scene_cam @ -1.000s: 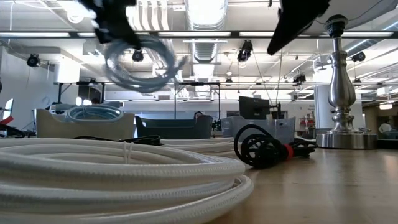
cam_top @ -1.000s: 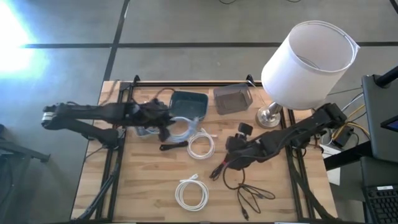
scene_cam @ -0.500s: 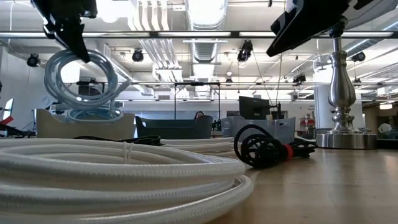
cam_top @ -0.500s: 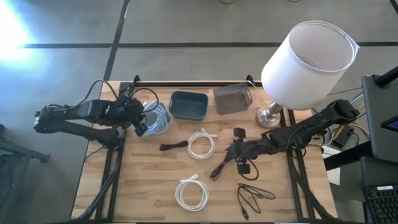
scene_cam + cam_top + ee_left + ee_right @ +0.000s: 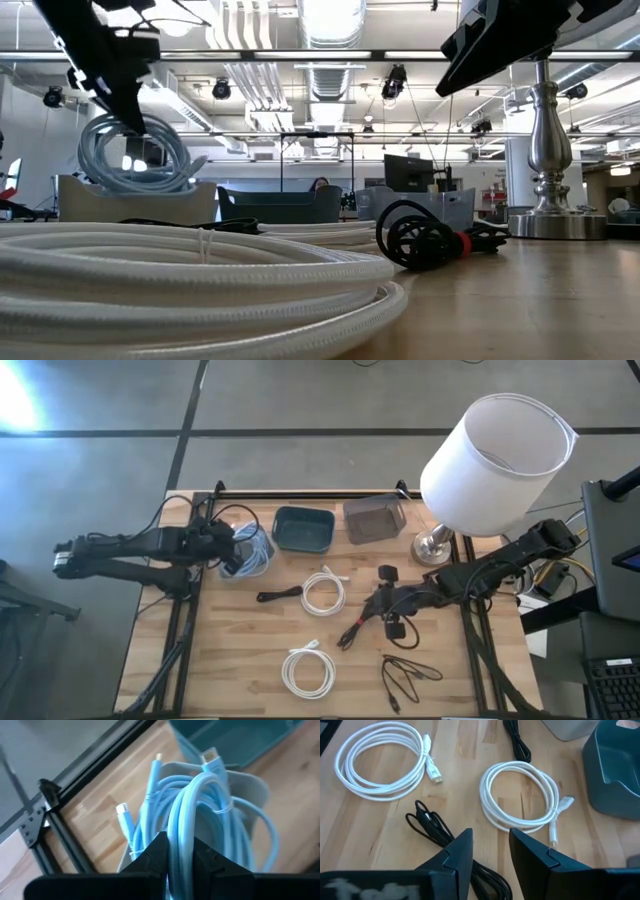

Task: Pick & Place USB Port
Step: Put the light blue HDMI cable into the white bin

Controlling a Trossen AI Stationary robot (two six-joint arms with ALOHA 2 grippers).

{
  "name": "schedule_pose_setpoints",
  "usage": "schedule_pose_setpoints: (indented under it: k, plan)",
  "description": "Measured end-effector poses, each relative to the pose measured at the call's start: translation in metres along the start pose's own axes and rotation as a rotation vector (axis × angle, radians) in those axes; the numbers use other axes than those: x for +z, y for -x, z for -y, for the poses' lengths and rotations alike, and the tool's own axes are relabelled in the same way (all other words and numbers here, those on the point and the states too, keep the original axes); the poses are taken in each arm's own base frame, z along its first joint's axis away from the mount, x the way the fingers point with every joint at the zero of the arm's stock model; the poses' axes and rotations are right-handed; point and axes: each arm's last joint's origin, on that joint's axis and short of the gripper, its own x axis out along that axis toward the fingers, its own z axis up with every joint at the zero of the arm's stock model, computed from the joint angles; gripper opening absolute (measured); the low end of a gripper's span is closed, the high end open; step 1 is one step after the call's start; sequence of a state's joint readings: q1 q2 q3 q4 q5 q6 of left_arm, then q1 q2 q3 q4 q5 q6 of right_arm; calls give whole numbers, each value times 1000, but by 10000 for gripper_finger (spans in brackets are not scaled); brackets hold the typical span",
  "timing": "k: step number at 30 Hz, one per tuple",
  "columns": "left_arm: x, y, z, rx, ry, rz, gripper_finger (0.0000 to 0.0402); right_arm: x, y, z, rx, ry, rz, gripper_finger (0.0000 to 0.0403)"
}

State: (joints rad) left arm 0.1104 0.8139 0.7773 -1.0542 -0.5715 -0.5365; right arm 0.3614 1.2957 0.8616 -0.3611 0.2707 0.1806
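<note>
- Two arms appeared in the overhead view: the left gripper (image 5: 232, 550) reached over the light bin (image 5: 250, 552) at the table's far left, and the right gripper (image 5: 385, 603) hung above the black cable bundle (image 5: 352, 632) near the centre right.
- The left wrist view alone showed the grasp: the left gripper's (image 5: 180, 851) dark fingers (image 5: 156, 851) were pinched close on the strands of the light-blue USB cable (image 5: 200, 807), whose coil hung down into the pale bin (image 5: 245, 785), connector ends standing up.
- The low view showed what the overhead view did not: the blue coil (image 5: 135, 155) sat partly inside the bin (image 5: 135, 200), its upper loops above the rim.
- The right wrist view showed the right gripper's (image 5: 490, 851) fingers parted with nothing between them, above the black cable (image 5: 435, 827), with two white cable coils (image 5: 522, 795) ahead.
- The bin stood just beside the teal tray (image 5: 303, 528) and near the table's left edge (image 5: 195, 560).
- Bare wood lay open at the near left corner (image 5: 225, 670).
</note>
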Motion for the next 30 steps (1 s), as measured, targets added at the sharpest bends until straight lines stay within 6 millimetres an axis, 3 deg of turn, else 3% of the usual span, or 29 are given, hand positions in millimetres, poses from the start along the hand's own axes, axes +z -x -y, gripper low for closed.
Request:
schedule_pose_setpoints:
  k: [5,22,30]
  plan:
    - [-4,-10,-3,91,-23,-4,49,0,0,0,0,0,0,114]
    - [-6,-15,-6,229,54,59,50,0,0,0,0,-1,0,89]
    - [-28,-37,-2,274,116,-16,95,0,0,0,0,0,0,81]
